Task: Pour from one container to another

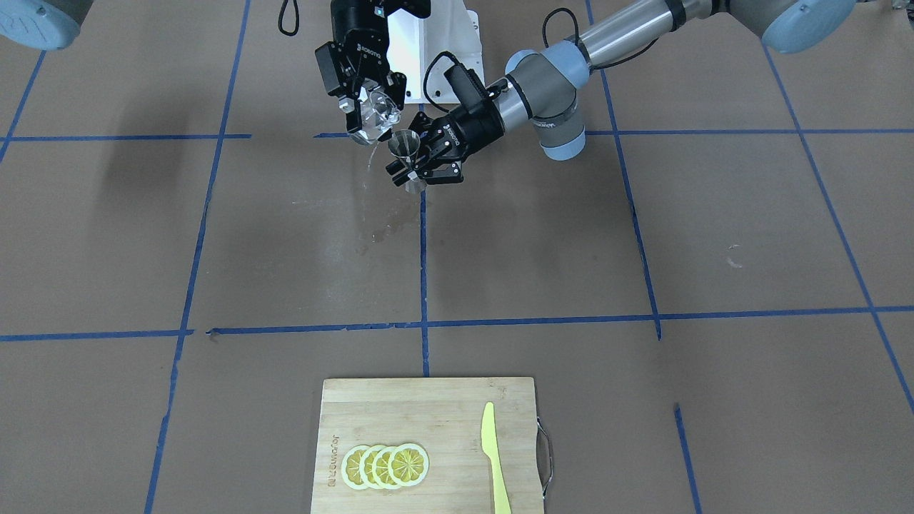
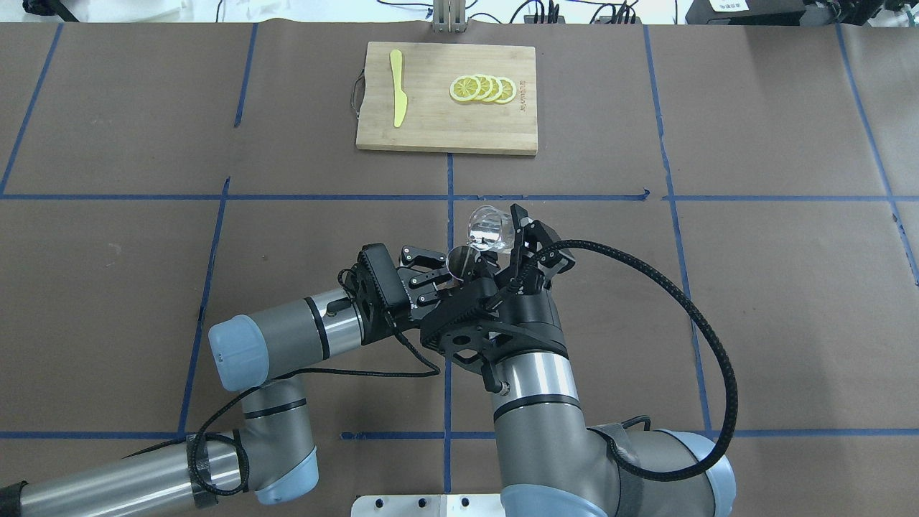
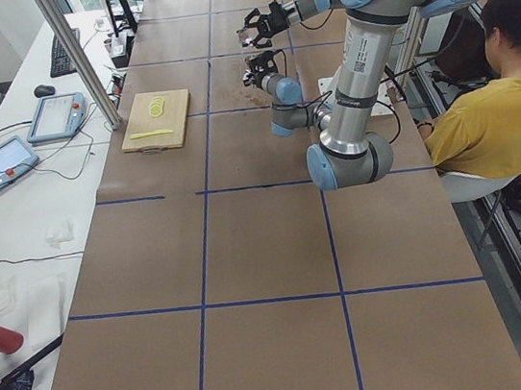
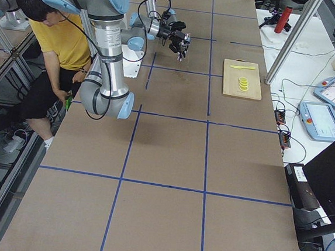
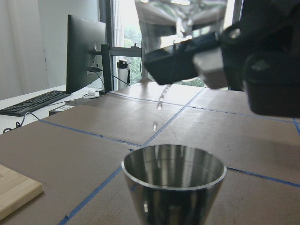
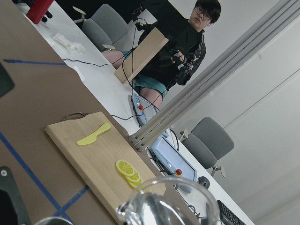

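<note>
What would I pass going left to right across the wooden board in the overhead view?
Flat yellow plastic knife → fanned row of round yellow lemon slices → small engraved brand lettering near the board's right edge.

Overhead and front cameras are facing each other, looking steeply down on the counter (image 2: 108, 287). Both are sharing the cutting board (image 1: 428, 414).

left hand (image 1: 415, 169) clamped, right hand (image 1: 372, 111) tilted (both raised)
</note>
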Controlling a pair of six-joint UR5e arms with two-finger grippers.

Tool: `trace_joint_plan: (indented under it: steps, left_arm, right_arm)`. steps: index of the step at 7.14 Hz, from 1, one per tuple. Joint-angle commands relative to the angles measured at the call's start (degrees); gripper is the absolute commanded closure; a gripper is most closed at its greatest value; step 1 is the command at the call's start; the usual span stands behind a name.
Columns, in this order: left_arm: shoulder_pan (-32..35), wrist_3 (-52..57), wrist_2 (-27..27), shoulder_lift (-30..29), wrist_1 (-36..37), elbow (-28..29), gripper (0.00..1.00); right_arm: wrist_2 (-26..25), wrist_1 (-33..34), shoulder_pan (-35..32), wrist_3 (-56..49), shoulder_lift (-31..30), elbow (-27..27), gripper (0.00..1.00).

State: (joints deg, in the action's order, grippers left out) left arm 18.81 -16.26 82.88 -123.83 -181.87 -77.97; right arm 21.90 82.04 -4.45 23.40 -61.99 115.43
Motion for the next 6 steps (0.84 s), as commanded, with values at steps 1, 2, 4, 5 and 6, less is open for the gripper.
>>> trace_joint_plan:
  steps: [1, 2, 4, 5, 6]
  left_arm:
    - [0.0, 0.0, 0.0, 0.0, -0.15, -0.07, 1.0]
    - [0.0, 0.0, -0.09, -0.09, -0.16, -0.07, 1.0]
    - [0.0, 0.0, 0.0, -0.18, -0.16, -0.07, 1.0]
    - [0.0, 0.0, -0.09, -0.18, -0.16, -0.07, 1.0]
    - [0.0, 0.0, 0.0, -0.18, -0.16, -0.07, 1.0]
  right_arm:
    - [-0.01, 1.28, -0.12, -0.81, 0.11, 0.32, 1.0]
    - [-0.01, 1.54, -0.12, -0.99, 0.11, 0.58, 1.0]
    - [-0.1, 2.5, -0.21, -1.16, 0.03, 1.11, 1.0]
    - [-0.1, 3.03, -0.21, -1.17, 0.11, 1.11, 1.0]
    - [-0.1, 3.04, -0.21, -1.25, 0.11, 1.11, 1.0]
